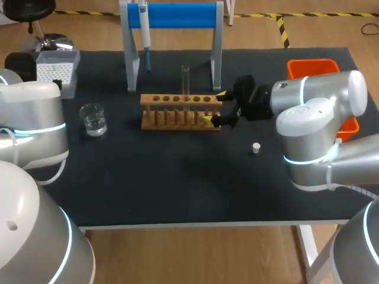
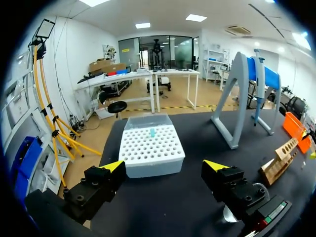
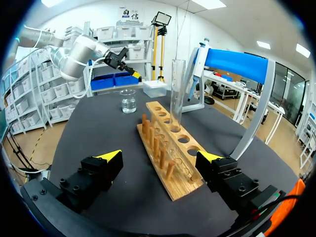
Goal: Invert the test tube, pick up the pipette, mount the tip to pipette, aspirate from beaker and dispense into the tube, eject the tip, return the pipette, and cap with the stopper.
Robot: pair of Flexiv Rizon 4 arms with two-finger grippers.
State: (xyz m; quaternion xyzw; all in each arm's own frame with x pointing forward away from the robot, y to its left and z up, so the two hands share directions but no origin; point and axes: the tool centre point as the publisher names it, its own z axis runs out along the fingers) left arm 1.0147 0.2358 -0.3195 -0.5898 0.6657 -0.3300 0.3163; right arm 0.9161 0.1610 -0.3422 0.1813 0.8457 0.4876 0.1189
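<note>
A clear test tube (image 1: pixel 185 83) stands upright in a hole of the wooden rack (image 1: pixel 180 111). My right gripper (image 1: pixel 216 106) is open at the rack's right end. In the right wrist view the rack (image 3: pixel 168 148) lies between the spread fingers and the tube (image 3: pixel 177 94) rises ahead. The pipette (image 1: pixel 144 26) hangs on the blue-topped stand. A water beaker (image 1: pixel 93 118) sits left of the rack, and a small white stopper (image 1: pixel 256 148) lies to the rack's right. My left gripper (image 2: pixel 165 170) is open and empty, with the tip box (image 2: pixel 150 148) just ahead of it.
The tip box (image 1: pixel 57 70) sits at the table's far left corner. An orange bin (image 1: pixel 314 68) stands at the far right, behind my right arm. The pipette stand's grey legs (image 1: pixel 131 65) straddle the space behind the rack.
</note>
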